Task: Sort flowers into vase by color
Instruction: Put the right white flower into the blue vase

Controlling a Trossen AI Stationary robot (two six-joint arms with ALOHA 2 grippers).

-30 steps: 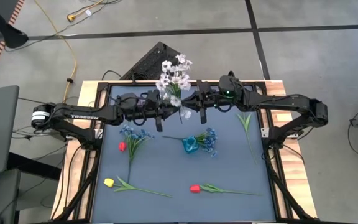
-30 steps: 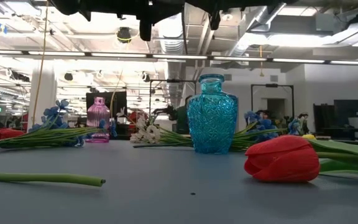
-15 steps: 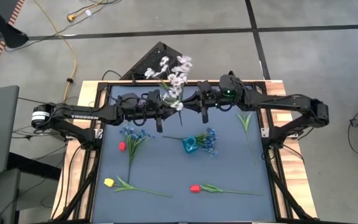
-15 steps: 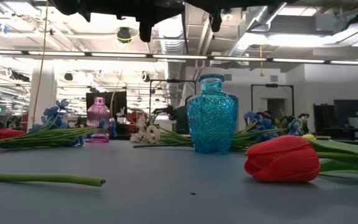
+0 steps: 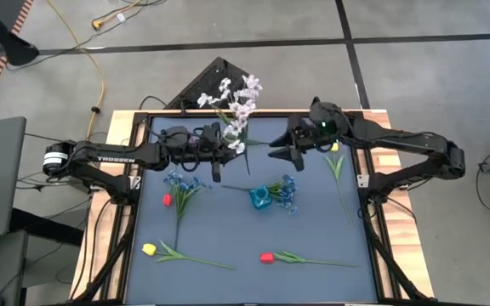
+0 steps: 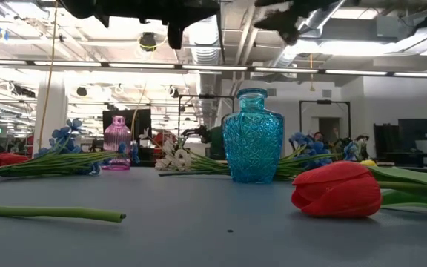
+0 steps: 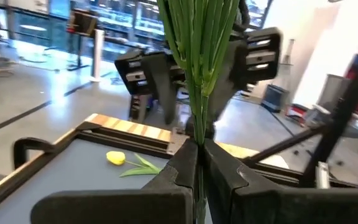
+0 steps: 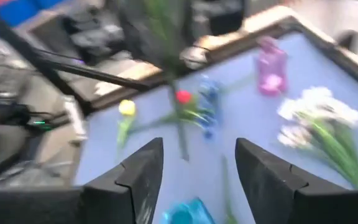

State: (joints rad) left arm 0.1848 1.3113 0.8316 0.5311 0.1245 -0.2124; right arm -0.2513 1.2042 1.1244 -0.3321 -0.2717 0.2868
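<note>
left claw (image 5: 226,150) clamped on white sprig (image 5: 232,102) stem above table (image 5: 228,229); right claw (image 5: 281,151) wide, empty. step: carrying sprig; next: lower stem into vase.

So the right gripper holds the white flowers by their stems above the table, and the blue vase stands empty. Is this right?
Not quite: the left gripper holds the white flowers, as the left wrist view shows. The right gripper is open and holds nothing. The blue vase stands empty.
</note>
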